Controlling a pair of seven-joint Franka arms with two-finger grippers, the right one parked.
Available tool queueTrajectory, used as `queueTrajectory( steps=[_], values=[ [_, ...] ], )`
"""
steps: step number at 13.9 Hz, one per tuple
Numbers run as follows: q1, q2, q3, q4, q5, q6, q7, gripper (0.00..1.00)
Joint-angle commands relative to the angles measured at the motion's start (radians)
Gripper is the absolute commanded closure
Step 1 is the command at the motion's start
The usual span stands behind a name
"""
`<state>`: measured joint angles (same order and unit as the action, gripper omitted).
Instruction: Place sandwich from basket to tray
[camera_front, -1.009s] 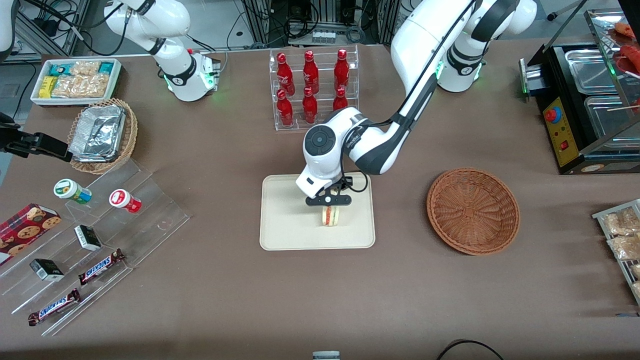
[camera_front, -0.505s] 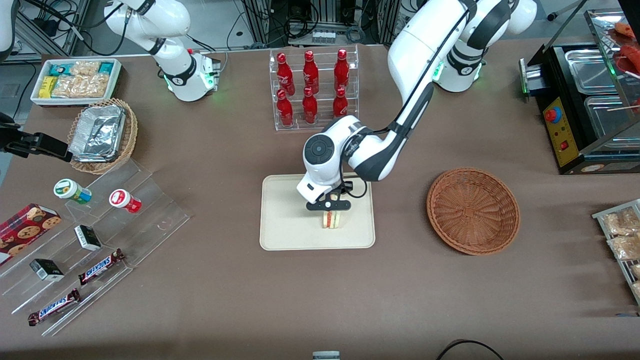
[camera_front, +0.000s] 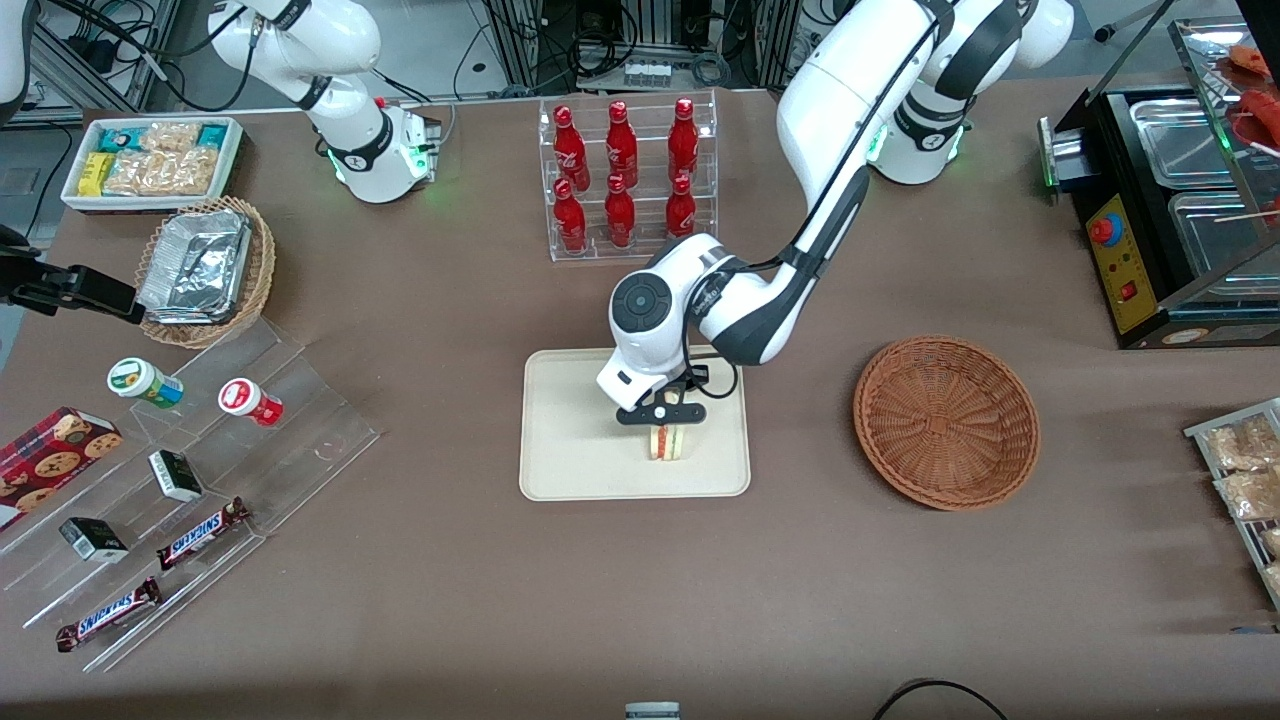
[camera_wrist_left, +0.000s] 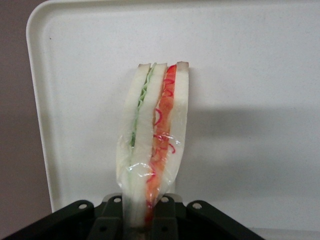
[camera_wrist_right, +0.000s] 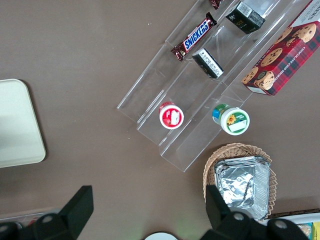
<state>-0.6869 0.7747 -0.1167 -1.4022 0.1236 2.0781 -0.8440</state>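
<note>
My gripper (camera_front: 663, 416) is clamped on the wrapped sandwich (camera_front: 665, 441), holding it over the tray (camera_front: 570, 460). Since a second ago I have lowered it slightly; the basket (camera_front: 946, 421) sits empty, well apart.

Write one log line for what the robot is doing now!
hand: shut on sandwich | sandwich: over tray | basket: empty
</note>
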Motion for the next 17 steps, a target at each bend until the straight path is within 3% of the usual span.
queueTrajectory(
  steps=[1, 2, 9, 13, 17],
  values=[
    [-0.006, 0.018, 0.005, 0.038, 0.010, -0.021, -0.007, 0.31],
    [-0.006, 0.018, 0.006, 0.038, 0.010, -0.021, -0.012, 0.00],
    [0.039, -0.046, 0.011, 0.048, 0.010, -0.035, -0.003, 0.00],
    [0.177, -0.147, 0.003, 0.013, -0.004, -0.056, 0.029, 0.00],
    [0.331, -0.227, 0.003, 0.002, -0.084, -0.174, 0.210, 0.00]
  ],
)
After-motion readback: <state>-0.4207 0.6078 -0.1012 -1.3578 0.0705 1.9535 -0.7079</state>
